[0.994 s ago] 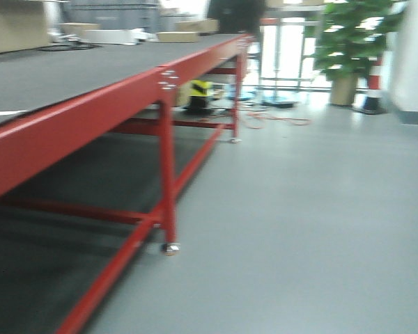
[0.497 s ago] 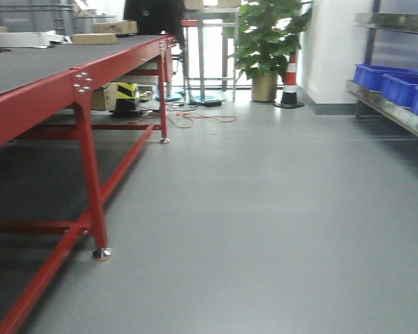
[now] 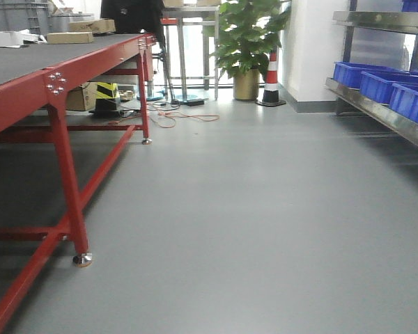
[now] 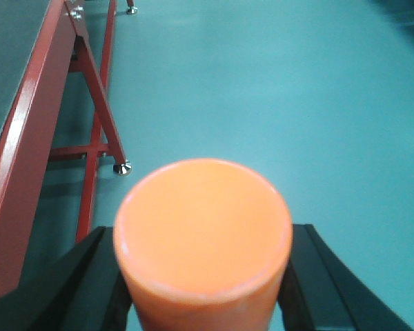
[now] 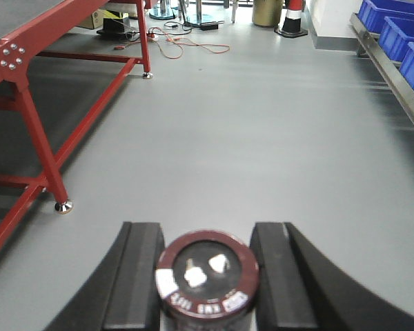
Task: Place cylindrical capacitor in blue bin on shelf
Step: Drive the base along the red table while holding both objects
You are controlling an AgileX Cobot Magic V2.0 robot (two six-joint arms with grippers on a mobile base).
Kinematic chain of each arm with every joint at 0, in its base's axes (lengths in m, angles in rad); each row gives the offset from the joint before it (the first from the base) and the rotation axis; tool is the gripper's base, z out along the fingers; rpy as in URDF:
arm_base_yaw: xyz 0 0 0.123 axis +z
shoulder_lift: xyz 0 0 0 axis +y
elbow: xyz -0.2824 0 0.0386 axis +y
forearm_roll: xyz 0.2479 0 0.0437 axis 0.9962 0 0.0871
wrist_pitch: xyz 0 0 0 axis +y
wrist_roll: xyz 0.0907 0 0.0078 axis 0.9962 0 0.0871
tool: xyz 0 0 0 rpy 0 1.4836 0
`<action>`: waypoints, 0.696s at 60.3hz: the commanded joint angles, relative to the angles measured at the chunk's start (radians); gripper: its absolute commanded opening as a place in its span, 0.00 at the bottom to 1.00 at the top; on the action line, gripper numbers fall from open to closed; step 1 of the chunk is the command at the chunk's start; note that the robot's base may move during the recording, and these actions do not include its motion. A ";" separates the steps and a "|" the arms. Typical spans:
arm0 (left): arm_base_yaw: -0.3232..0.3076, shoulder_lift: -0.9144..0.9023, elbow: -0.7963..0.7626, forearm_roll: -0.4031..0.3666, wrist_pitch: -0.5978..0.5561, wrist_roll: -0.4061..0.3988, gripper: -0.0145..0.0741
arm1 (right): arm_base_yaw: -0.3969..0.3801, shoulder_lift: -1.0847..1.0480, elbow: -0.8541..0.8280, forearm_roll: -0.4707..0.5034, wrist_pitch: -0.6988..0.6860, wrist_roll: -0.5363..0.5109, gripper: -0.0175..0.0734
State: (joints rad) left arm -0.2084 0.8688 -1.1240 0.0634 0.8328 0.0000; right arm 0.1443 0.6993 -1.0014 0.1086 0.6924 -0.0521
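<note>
The cylindrical capacitor point(image 5: 207, 276) stands upright between the black fingers of my right gripper point(image 5: 207, 241), which is shut on it. It has a dark sleeve with pale print and two pale terminals on top. My left gripper point(image 4: 203, 238) is shut on a large orange cylinder point(image 4: 202, 227). The steel shelf point(image 3: 386, 120) runs along the right side, some way ahead. A row of plain blue bins point(image 3: 383, 85) sits on it, also seen in the right wrist view as blue bins point(image 5: 400, 34) on the shelf point(image 5: 393, 79). Neither gripper shows in the front view.
A long red-framed table point(image 3: 63, 149) with a dark top lines the left side; its foot point(image 3: 82, 259) rests on the grey floor. Far ahead stand a potted plant point(image 3: 247, 42), a striped cone point(image 3: 270, 80), loose cables point(image 3: 184, 115) and boxes under the table.
The front view has swung to the right: the red table has slid left in the frame, and the shelf with blue bins has come into view on the right and grown larger.
</note>
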 commanded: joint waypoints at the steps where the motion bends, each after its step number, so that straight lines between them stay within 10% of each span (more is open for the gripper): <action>1: -0.008 -0.005 -0.008 -0.005 -0.021 0.000 0.04 | 0.003 -0.001 -0.006 -0.002 -0.020 -0.003 0.12; 42: -0.008 -0.003 -0.008 -0.005 -0.021 0.000 0.04 | 0.003 -0.001 -0.006 -0.002 -0.020 -0.003 0.12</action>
State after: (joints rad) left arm -0.2084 0.8688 -1.1240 0.0634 0.8328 0.0000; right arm 0.1443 0.6993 -1.0014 0.1086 0.6943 -0.0521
